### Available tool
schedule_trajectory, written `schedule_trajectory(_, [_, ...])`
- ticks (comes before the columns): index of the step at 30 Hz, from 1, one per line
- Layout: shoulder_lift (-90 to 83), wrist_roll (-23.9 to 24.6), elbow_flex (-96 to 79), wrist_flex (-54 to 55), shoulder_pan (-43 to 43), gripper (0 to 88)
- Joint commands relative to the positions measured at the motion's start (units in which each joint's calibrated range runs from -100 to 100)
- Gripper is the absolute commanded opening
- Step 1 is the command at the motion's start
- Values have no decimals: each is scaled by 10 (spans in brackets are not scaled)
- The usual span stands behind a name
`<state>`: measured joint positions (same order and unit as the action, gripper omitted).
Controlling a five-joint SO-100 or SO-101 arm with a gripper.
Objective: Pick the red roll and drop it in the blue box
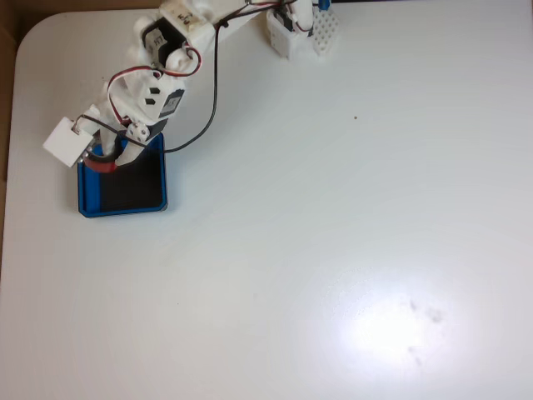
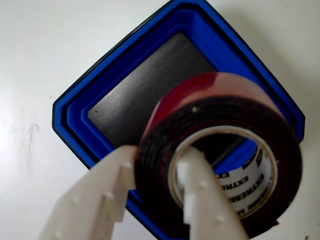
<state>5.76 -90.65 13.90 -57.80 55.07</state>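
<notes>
White table; red roll in claw

The wide white matte worktop has a small dark speck; faint grey smudges, perhaps stains, lie lower right.

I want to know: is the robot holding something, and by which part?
Yes. The gripper holds the red roll by its wall, one finger inside the hole, one outside.

"extreme" inside the red roll
</notes>
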Motion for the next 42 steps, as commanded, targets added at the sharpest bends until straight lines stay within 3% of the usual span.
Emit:
schedule_trajectory(1, [5,-3,4,14,6,5])
schedule_trajectory(33, [24,-4,-1,9,33,7])
schedule_trajectory(42, [24,-4,-2,9,34,59])
